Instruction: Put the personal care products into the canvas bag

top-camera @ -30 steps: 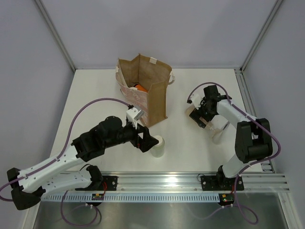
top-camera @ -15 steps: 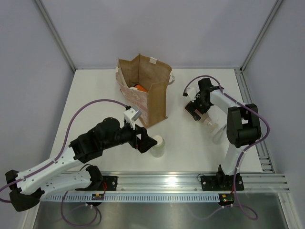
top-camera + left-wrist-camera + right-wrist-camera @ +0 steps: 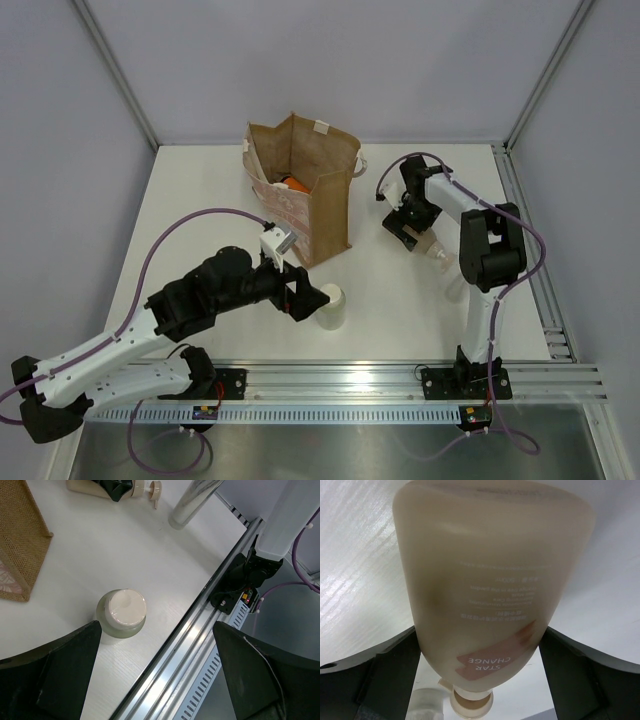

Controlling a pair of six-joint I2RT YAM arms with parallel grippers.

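Peach bottle [image 3: 490, 580] lies lengthwise between the wide-spread jaws of the right gripper [image 3: 480, 640] — nozzle at frame bottom; left gripper [image 3: 157, 635], equally wide, faces the cream cylinder [image 3: 122, 612].

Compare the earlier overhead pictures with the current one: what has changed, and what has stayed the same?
The right gripper moved farther out and leftward toward the canvas bag, along the lying peach bottle, jaws open either side of it. The left gripper, open near the cream cylinder, barely shifted; nothing else moved.
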